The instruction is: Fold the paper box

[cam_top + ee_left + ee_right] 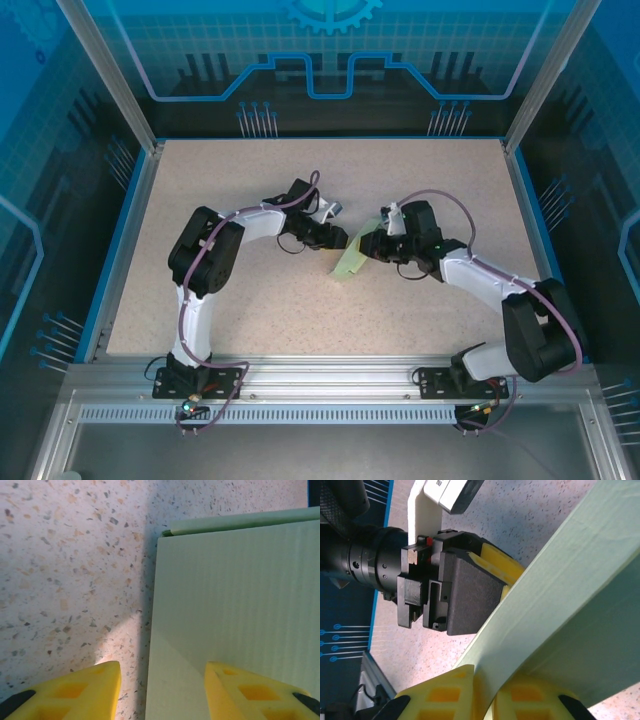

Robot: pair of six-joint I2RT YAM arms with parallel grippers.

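The paper box (352, 260) is pale mint-green card standing tilted near the table's middle, between both grippers. In the left wrist view a flat panel of the paper box (235, 590) fills the right side, its left edge running between the yellow fingers. My left gripper (163, 665) is open, its jaws well apart on either side of that edge. My right gripper (492, 680) is shut on a curved strip of the paper box (570, 570). The left gripper's black body (465, 595) sits just beyond the card. From above, the left gripper (338, 238) and right gripper (376, 246) face each other.
The speckled table (250, 300) has a blue rim at the left, back and right. An aluminium rail (330, 385) carrying both arm bases runs along the near edge. Bare tabletop lies all round the card.
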